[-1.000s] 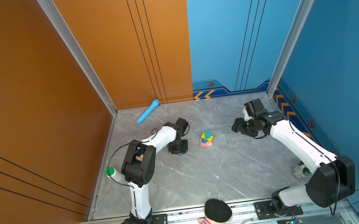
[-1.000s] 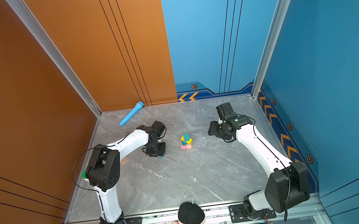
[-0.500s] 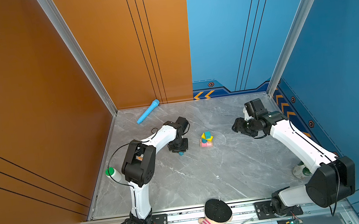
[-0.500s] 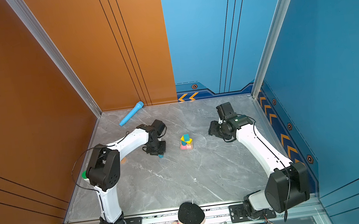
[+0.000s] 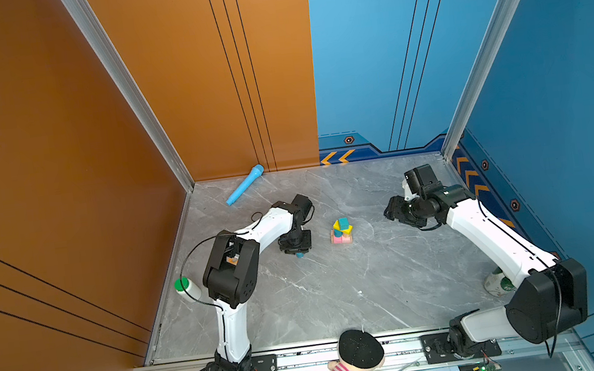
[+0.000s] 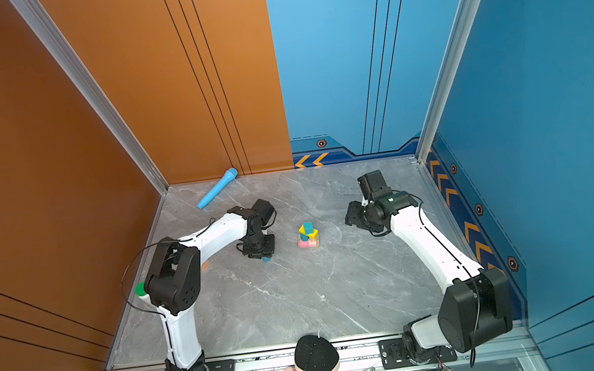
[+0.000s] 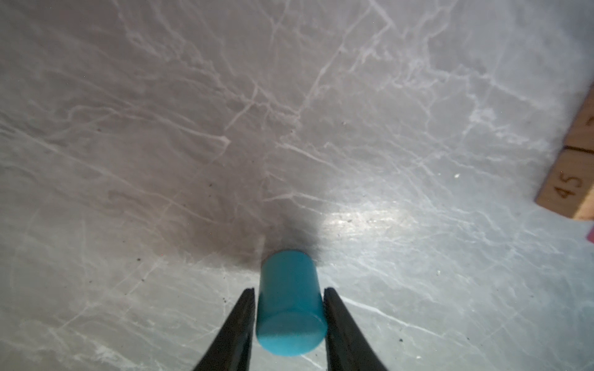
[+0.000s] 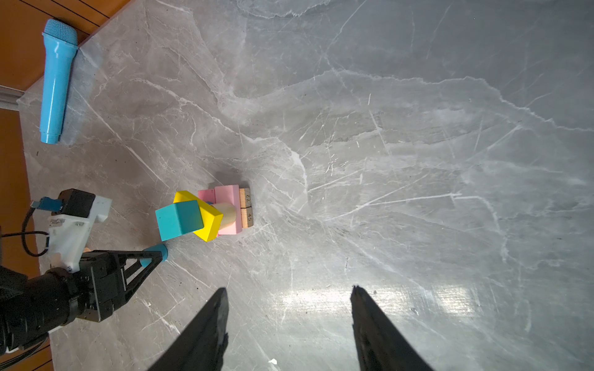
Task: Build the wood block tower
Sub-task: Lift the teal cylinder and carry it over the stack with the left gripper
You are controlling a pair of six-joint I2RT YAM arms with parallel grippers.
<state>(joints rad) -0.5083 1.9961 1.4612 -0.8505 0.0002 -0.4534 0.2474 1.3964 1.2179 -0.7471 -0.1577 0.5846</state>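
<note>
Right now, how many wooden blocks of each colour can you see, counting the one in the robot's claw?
Teal cube: 1
Yellow bar: 1
Pink bar: 2
Tan bar: 2
Pale cylinder: 1
Blue cylinder: 2, one in the left gripper, one in the tower
Total: 9 in view

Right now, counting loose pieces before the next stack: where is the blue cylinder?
In both top views the blue cylinder is gripped by the left hand, down at the tabletop, just left of the tower.
</note>
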